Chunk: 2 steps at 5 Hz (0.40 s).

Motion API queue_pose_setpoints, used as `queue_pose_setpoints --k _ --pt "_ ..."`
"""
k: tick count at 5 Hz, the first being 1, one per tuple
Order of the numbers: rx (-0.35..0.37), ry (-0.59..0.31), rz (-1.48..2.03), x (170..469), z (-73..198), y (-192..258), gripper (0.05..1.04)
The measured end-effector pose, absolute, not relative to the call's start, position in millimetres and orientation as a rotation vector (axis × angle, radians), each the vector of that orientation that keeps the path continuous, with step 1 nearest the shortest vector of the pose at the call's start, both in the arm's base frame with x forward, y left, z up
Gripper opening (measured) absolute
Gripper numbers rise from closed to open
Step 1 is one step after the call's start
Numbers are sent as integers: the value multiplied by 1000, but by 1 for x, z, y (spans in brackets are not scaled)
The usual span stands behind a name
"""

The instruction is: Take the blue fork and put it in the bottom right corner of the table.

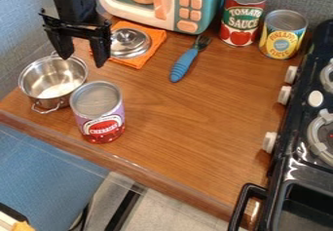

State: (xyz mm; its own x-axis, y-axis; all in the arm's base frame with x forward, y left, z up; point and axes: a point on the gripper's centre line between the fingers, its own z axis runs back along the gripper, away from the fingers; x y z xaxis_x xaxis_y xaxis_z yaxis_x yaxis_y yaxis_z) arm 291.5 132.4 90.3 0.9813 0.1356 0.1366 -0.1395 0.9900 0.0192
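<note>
Claw [80, 61] spread wide and empty, in view well left of the blue fork [186, 62], itself slanting lengthwise from lower-left handle [181, 69] to upper-right tines [203, 41].

Pot [53, 79] nr cherries can [99, 113]; lid [129, 42] on orange cloth [151, 49]; toy microwave [166, 6] behind.

Fork [185, 64]: blue handle. Table [189, 113]: brown, wood-grained. Cloth [147, 54]: orange. Far-left microwave [213, 1]: teal and white, peach buttons. Near-left can [98, 113]: purple and red label.
</note>
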Motion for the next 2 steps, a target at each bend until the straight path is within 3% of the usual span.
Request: queue_pose_setpoints --k 1,2 --pt "15 -101 143 290 79 131 1001" --pt "4 -82 137 315 63 109 1001"
